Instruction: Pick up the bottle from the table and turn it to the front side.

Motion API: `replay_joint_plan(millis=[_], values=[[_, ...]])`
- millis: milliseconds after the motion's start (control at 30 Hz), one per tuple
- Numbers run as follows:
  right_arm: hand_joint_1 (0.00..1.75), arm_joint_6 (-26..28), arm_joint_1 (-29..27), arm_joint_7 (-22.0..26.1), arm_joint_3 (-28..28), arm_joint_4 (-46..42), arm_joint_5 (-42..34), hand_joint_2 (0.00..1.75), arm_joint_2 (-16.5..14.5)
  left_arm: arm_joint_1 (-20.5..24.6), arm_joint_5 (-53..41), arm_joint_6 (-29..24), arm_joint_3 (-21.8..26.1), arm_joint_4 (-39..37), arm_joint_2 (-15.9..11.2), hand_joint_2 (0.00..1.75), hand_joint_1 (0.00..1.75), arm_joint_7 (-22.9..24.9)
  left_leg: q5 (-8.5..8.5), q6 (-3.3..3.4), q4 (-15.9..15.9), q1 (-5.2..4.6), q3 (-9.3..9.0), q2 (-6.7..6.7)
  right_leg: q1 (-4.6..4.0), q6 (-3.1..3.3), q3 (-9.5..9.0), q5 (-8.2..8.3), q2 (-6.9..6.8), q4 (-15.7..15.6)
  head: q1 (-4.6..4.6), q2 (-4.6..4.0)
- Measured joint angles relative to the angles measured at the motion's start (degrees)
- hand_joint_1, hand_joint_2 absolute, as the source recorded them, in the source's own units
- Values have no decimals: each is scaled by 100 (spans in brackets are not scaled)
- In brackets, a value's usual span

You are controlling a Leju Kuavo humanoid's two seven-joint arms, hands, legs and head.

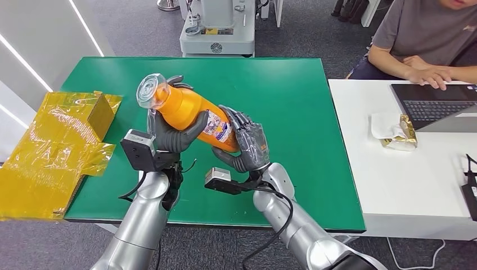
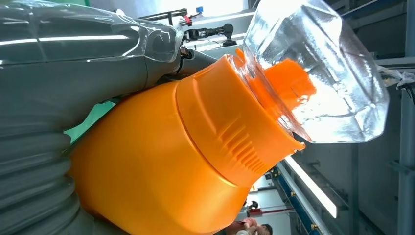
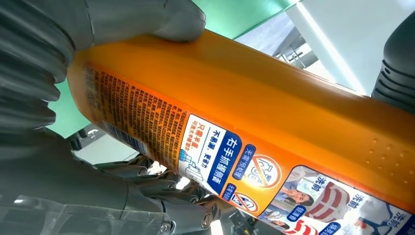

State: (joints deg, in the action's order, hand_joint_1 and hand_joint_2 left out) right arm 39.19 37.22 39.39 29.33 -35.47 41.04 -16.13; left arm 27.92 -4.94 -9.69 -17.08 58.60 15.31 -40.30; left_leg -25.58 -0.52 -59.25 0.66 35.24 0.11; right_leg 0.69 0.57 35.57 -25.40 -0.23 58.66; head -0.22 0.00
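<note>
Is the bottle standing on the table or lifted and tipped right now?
Lifted and tipped. The orange bottle hangs above the green table, clear cap angled up and away, held by the left hand and right hand.

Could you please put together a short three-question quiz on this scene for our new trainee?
1. True or false: the orange bottle is lying flat on the green table.
2. Which hands hold the bottle? A) left hand only B) right hand only C) both
3. Fill in: the bottle's clear cap points toward the robot's ____ side.

Key
1. False: it is lifted off the table and tilted.
2. C: the left hand grips near the neck, the right hand the lower, labelled end.
3. Left.
</note>
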Motion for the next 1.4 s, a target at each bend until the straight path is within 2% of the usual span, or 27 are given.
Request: replay_joint_plan(millis=[200,333,733,1000,1167,1400], values=[[175,0,-122,3,-50,-169,-79,175,0,1,9,-2,-11,0,2,175,175,0,0,0,0,0,0,0,0,0,0,0,0,0,0,0],[2,0,-187,9,-66,-246,-143,175,0,2,9,-2,-24,0,13,175,175,0,0,0,0,0,0,0,0,0,0,0,0,0,0,0],[0,0,-606,41,-24,-833,-611,175,4,-10,1,-137,-43,1,-4,175,175,7,-1,0,1,0,1,0,0,-1,0,-1,0,0,0,0],[0,0,-1406,50,45,-2160,-545,175,4,-127,-29,-352,-43,2,-100,175,175,7,-1,0,3,1,2,-1,0,-1,0,-3,-1,0,0,0],[0,0,-1911,77,251,-3111,-804,175,8,-152,-45,-451,18,-8,-186,175,175,7,-1,0,3,1,2,0,0,-1,0,-3,-1,0,0,0],[0,0,-2295,83,570,-4041,-1279,175,105,-180,-230,-716,256,-46,-369,175,175,7,-1,0,4,1,1,5,0,0,-1,-3,3,1,1,0]])
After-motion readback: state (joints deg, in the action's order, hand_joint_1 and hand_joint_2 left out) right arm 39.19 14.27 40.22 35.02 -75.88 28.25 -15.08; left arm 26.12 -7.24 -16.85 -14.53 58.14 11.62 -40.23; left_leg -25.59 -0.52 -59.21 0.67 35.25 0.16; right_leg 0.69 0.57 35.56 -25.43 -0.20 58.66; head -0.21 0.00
